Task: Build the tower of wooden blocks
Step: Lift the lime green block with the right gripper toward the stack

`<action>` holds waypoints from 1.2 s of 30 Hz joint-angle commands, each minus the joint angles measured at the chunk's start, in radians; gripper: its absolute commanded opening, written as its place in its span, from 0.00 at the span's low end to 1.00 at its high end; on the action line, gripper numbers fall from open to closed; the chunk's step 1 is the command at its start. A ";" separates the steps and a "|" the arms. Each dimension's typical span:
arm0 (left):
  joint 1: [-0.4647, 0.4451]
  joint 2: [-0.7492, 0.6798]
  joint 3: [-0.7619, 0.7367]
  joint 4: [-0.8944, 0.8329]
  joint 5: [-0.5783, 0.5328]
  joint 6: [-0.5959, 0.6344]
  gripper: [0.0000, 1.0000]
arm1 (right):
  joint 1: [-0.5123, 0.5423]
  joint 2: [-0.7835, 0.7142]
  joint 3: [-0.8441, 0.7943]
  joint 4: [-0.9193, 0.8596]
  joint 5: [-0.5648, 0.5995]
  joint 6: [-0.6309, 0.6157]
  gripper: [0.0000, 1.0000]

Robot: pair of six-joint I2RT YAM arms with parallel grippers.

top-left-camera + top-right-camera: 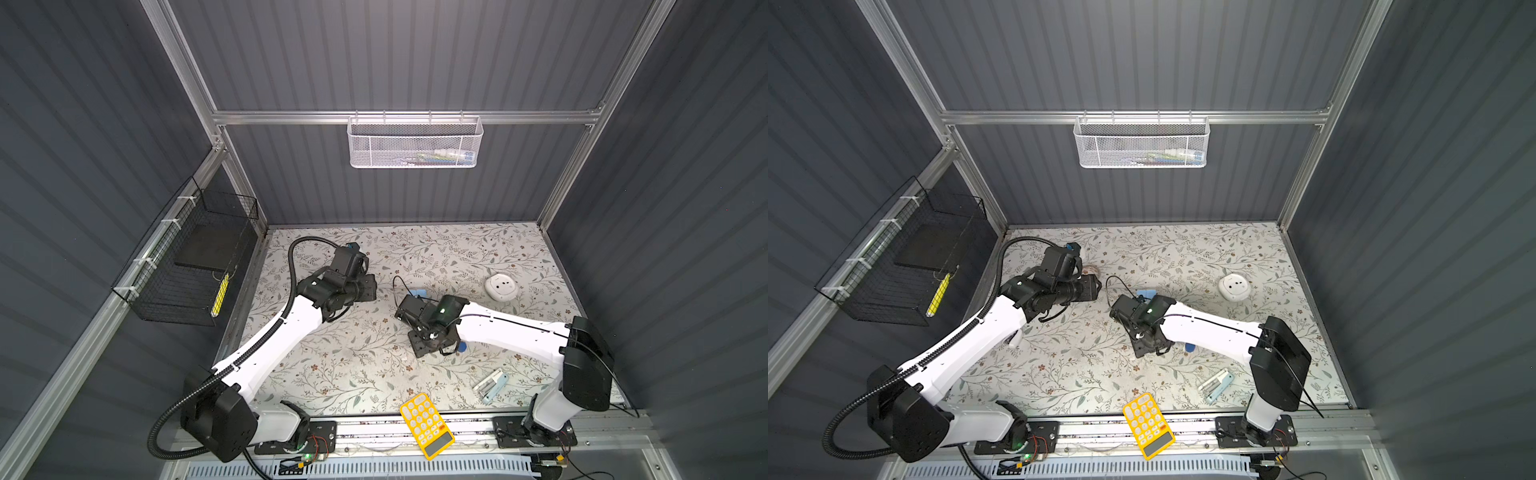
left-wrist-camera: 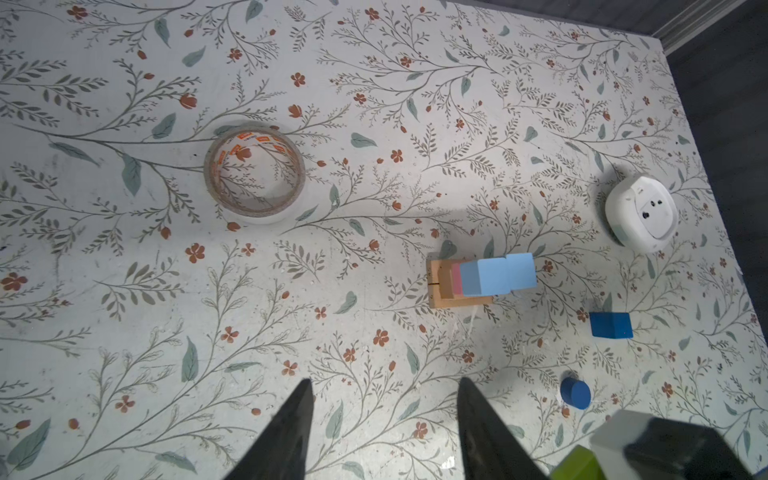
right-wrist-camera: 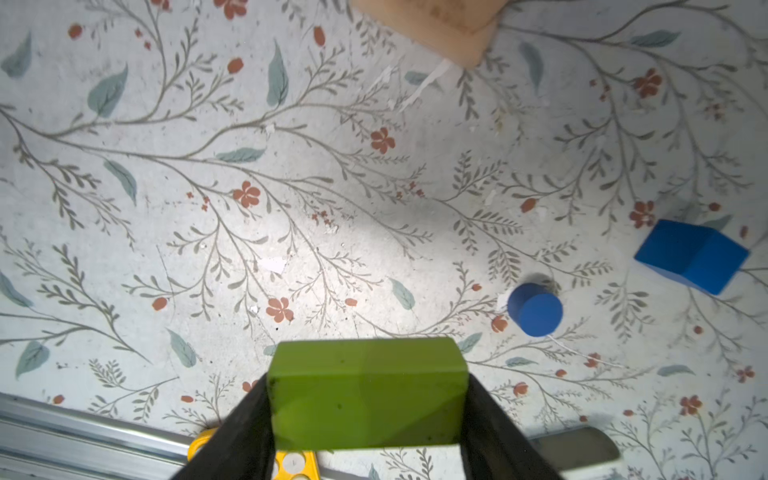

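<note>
The right gripper [image 3: 368, 384] clamps the lime-green wooden bar [image 3: 365, 399] between its black fingers, over the floral-patterned table [image 3: 208, 208]. The left gripper [image 2: 385, 388] hangs with its jaws parted and nothing between them. The partial tower [image 2: 478, 278], tan bars under pink and light-blue blocks, stands apart from the dark-blue cube [image 2: 611, 325] and the dark-blue short cylinder [image 2: 575, 392].

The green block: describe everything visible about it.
The green block is a lime-green rectangular bar that looks like painted wood, matte, with small dark specks. It sits crosswise in the right gripper, whose black fingers press two opposite sides. Nothing else touches it. It appears held above the floral table, apart from the dark-blue cylinder.
</note>
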 commanded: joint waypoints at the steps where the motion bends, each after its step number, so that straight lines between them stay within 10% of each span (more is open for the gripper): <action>1: 0.029 -0.002 0.007 -0.003 0.007 0.048 0.56 | -0.052 -0.003 0.069 -0.124 -0.002 0.048 0.55; 36: 0.265 0.217 0.131 0.001 0.229 0.135 0.54 | -0.259 0.501 0.795 -0.327 0.065 0.162 0.52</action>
